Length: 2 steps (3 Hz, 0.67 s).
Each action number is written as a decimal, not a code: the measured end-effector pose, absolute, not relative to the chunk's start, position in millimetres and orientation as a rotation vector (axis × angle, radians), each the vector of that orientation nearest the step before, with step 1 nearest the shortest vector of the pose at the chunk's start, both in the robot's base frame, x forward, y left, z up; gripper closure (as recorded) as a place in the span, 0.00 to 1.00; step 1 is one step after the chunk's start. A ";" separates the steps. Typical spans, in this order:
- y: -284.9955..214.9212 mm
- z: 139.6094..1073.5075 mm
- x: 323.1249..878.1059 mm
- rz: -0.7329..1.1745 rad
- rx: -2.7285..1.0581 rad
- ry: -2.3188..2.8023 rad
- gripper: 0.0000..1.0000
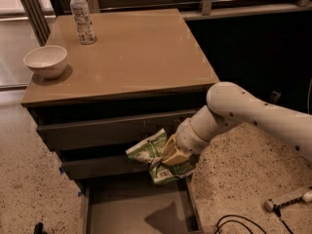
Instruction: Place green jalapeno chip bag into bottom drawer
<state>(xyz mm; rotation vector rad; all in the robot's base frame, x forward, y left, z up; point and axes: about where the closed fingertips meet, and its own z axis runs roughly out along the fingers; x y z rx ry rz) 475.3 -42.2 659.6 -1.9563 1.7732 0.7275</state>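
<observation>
The green jalapeno chip bag is crumpled, green with pale print, and hangs in the air in front of the middle drawer front. My gripper is shut on the bag and holds it just above the back right part of the bottom drawer. The bottom drawer is pulled out, a shallow tray with a plain grey floor; the bag's shadow falls on it. My white arm comes in from the right.
A clear plastic bottle with a white label and a white bowl stand on the cabinet top. The two upper drawers are shut. A cable and a white plug strip lie on the speckled floor at right.
</observation>
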 end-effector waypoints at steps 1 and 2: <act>-49.6 607.4 515.7 0.577 -1.990 1.779 1.00; -56.7 563.0 535.8 0.547 -1.991 1.814 1.00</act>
